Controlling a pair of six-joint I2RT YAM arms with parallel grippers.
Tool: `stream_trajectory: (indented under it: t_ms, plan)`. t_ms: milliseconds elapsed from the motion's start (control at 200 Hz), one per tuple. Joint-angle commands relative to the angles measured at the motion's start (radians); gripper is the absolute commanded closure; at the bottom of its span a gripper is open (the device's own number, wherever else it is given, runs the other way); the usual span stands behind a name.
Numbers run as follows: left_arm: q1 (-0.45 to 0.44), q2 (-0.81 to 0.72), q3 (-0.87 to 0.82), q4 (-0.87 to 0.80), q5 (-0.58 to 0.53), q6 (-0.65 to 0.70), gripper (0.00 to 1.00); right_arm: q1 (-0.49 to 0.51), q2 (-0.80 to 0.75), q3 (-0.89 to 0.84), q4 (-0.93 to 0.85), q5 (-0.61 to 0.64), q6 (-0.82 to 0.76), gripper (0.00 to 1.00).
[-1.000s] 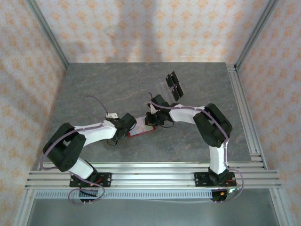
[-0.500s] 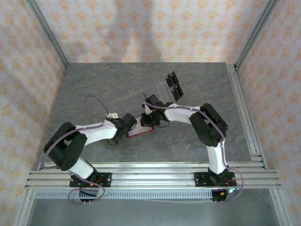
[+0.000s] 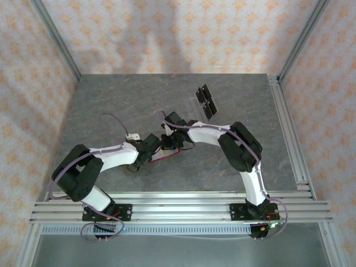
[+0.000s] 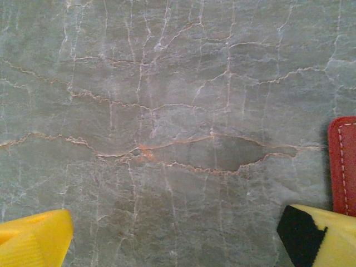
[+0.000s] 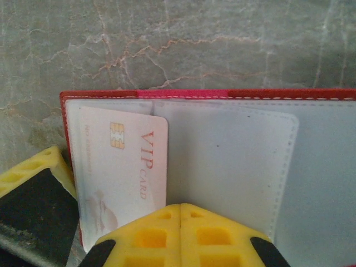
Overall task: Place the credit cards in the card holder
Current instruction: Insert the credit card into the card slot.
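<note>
The card holder [image 5: 194,93] lies open on the stone table, red-rimmed with a grey lining. One of the credit cards [image 5: 122,167], pale pink and printed "VIP CARD", lies on its left half, near the left edge. My right gripper [image 5: 181,210] is shut, its yellow tips meeting over the lining beside the card's lower right corner, with nothing seen between them. My left gripper [image 4: 172,222] is open wide over bare table; the holder's red edge [image 4: 342,161] sits by its right finger [image 4: 322,233]. From above, both grippers [image 3: 168,140] [image 3: 149,149] crowd the holder [image 3: 167,154].
Small dark flat pieces [image 3: 204,101] lie on the table behind the right arm. Aluminium rails run along the right side [image 3: 289,133] and the near edge [image 3: 178,208]. Patterned walls close in the table. The left gripper's finger [image 5: 33,172] stands at the holder's left corner.
The right arm has swung left, carrying its gripper across the holder toward the left gripper and covering more of the red. The left arm has stayed put.
</note>
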Motion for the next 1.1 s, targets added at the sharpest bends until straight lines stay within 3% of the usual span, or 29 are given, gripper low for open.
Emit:
stream_trajectory:
  t_ms: [0, 300, 696, 906, 1096]
  plan:
    - [0.006, 0.037, -0.018, 0.057, 0.031, 0.020, 0.00, 0.022, 0.007, 0.026, -0.033, 0.029, -0.034, 0.92]
    - [0.009, -0.009, 0.003, 0.017, 0.015, 0.046, 0.00, -0.076, -0.079, -0.165, 0.021, 0.099, -0.003, 0.93]
    - [0.015, 0.002, 0.040, 0.015, 0.019, 0.090, 0.00, -0.079, -0.224, -0.375, 0.086, 0.103, 0.085, 0.95]
    - [0.014, 0.019, 0.060, 0.028, 0.028, 0.111, 0.00, -0.068, -0.298, -0.327, 0.043, 0.123, 0.075, 0.95]
    - [0.015, 0.037, 0.087, 0.043, 0.047, 0.123, 0.00, -0.067, -0.270, -0.237, -0.005, 0.128, 0.042, 0.95]
